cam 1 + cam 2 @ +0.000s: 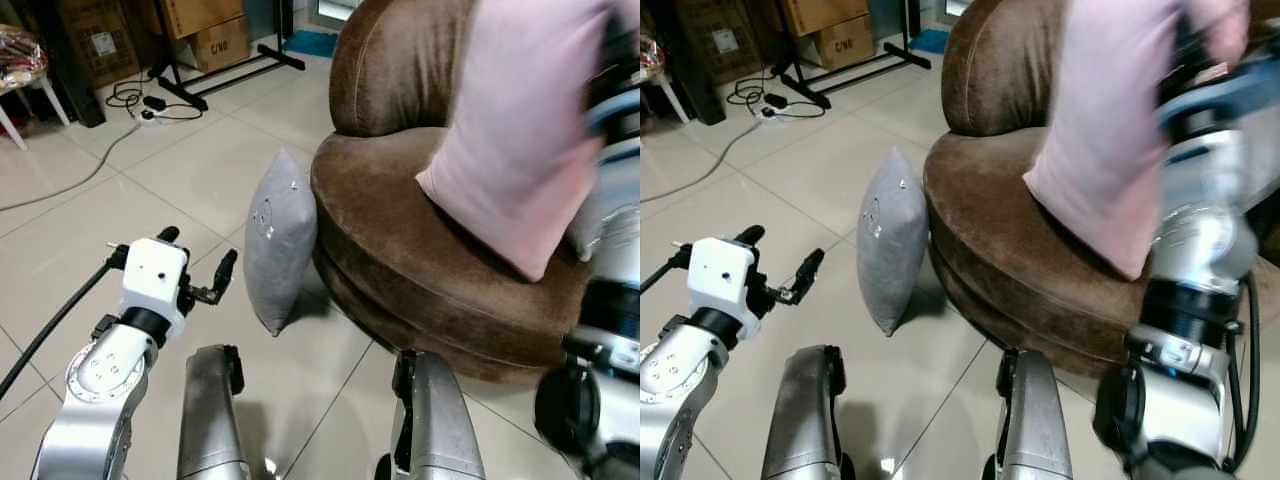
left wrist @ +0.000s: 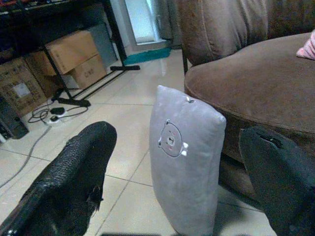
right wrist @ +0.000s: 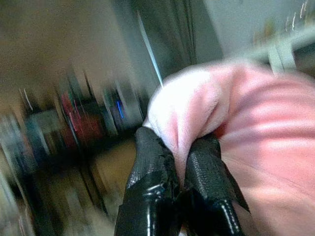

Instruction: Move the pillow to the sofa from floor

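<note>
A pale tiled floor runs back to cardboard boxes, a black stand and a cable trailing across the tiles. In the left eye view, a round brown sofa sits on the right, and a grey pillow stands on edge on the floor, leaning against the sofa's front. The left gripper hovers low just beside that pillow, fingers spread apart and holding nothing. A pink pillow hangs over the seat, its lower corner at or just above the cushion. In the right eye view, the right arm rises on the right and reaches up behind the pink pillow's top. The left wrist view looks between two parted black fingers at the grey pillow, which bears a small bear-face print and rests upright against the sofa. The right wrist view is blurred, yet it shows the right gripper pinched tight on a fold of the pink pillow.
</note>
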Available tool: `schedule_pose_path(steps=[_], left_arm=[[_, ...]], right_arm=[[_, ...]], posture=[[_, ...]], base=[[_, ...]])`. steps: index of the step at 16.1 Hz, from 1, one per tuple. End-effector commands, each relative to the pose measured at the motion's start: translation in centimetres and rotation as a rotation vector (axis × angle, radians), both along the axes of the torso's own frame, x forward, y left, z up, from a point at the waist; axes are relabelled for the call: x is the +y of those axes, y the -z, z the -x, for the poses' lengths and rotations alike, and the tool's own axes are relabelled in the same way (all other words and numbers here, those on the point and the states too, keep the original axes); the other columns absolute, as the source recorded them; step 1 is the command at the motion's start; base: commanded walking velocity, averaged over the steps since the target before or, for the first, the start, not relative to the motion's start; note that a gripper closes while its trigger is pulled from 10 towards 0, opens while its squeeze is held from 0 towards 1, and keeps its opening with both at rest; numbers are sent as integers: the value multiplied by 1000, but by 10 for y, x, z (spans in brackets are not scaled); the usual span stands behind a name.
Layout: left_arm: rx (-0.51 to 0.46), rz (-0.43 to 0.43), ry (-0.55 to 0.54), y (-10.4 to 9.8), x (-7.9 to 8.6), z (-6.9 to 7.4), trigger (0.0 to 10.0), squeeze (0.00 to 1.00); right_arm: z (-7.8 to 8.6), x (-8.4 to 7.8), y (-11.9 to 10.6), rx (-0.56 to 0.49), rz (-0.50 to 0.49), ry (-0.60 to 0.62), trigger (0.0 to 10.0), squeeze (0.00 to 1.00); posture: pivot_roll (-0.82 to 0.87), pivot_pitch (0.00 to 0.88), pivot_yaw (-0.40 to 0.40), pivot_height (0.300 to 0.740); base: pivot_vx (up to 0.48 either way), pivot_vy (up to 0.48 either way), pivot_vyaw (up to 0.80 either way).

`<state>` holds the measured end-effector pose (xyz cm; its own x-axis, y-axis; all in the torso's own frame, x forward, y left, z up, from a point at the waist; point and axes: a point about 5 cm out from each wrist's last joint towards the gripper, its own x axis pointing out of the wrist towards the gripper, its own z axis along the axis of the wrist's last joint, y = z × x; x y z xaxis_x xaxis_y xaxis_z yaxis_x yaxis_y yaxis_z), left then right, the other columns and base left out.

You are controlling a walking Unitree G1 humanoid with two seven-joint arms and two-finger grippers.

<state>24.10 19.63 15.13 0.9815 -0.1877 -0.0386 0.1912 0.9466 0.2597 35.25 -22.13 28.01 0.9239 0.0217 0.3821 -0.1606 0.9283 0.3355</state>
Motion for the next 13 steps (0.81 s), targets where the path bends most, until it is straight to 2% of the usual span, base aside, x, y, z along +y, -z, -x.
schedule_pose_path(steps=[1,3,5,8,10,13], left_arm=[[-2,-22,-24,-4,1,-1,10000,0],[34,-59,-73,0,6,-1,10000,0],[24,-61,-87,-2,6,-3,10000,0],[1,-61,-104,-9,5,-11,10000,0],[1,-102,-104,-8,4,-13,10000,0],[-10,-117,-107,-9,1,-16,10000,0]], right_arm=[[-9,23,28,163,72,-31,10000,0],[-10,44,47,219,94,-68,10000,0],[-12,62,62,300,120,-77,10000,0],[-15,65,69,343,116,-20,10000,0],[-12,64,75,364,104,20,10000,0],[-11,63,78,367,111,47,10000,0]], posture=[[1,0,-43,452],[0,0,-43,452],[2,0,-47,462],[9,0,-51,492],[9,0,-51,512],[16,0,-45,547]], base=[[0,0,0],[0,0,0],[0,0,0],[0,0,0],[0,0,0],[0,0,0]])
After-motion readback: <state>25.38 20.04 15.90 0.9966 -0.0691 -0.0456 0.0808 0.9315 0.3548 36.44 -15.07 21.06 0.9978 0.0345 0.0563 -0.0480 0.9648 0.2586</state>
